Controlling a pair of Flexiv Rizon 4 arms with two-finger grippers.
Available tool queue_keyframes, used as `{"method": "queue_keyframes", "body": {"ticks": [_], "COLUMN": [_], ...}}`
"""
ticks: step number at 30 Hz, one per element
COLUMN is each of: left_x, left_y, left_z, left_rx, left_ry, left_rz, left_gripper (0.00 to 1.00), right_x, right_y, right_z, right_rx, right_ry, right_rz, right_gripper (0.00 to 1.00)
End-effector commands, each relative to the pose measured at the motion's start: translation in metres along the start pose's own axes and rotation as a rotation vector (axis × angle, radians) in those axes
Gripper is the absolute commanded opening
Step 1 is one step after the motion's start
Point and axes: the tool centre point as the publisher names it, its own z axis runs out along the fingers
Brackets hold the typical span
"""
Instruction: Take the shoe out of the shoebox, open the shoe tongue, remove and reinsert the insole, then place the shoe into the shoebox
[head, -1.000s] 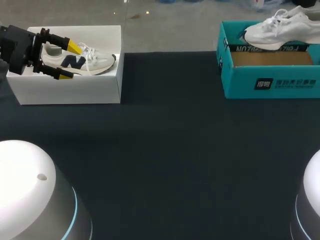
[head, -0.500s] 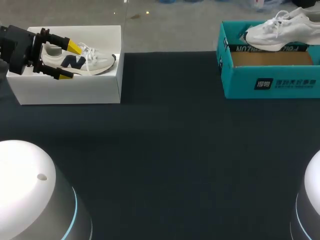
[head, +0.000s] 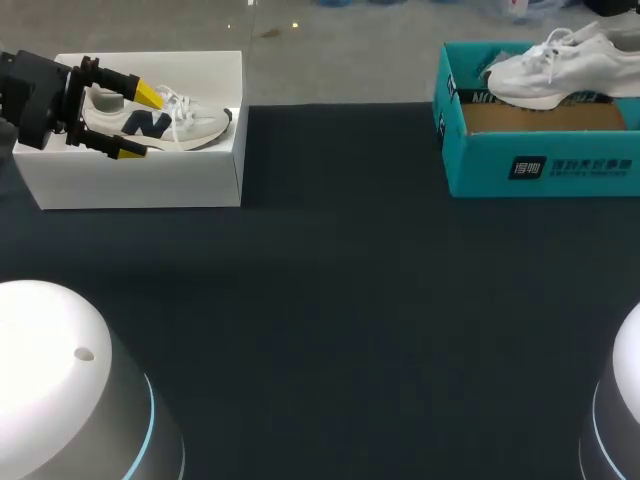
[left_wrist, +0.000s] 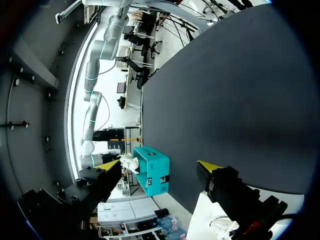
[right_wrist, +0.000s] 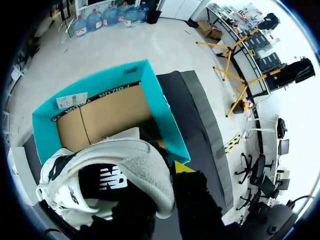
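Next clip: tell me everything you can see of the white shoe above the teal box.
The white shoe is a sneaker with white laces, thick white sole, grey fuzzy heel lining and a black interior. It hangs over the open teal shoebox, toe toward my left, held at the heel collar by the right gripper.

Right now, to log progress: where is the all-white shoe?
Head view, far right: the white shoe hangs over the far wall of the teal shoebox, its heel in the right gripper.
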Motion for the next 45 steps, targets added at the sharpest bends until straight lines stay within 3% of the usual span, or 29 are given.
{"method": "queue_keyframes", "body": {"ticks": [1,14,33,45], "left_x": [-0.001,-0.001,-0.001,-0.001], "left_y": [0.000,0.000,0.000,0.000], "left_z": [0.000,0.000,0.000,0.000], "left_rx": [0.000,0.000,0.000,0.000], "left_ry": [0.004,0.004,0.004,0.004], "left_rz": [0.000,0.000,0.000,0.000], "left_gripper": [1.00,1.00,1.00,1.00], "right_x": [0.006,0.013,0.034,0.037], "right_y": [-0.005,0.000,0.003,-0.004], "right_z": [0.017,0.063,0.133,0.171], "right_rx": [-0.023,0.033,0.010,0.052], "right_ry": [0.018,0.020,0.015,-0.009], "right_rz": [-0.011,0.022,0.093,0.073], "right_gripper": [0.00,0.00,0.00,0.00]}}
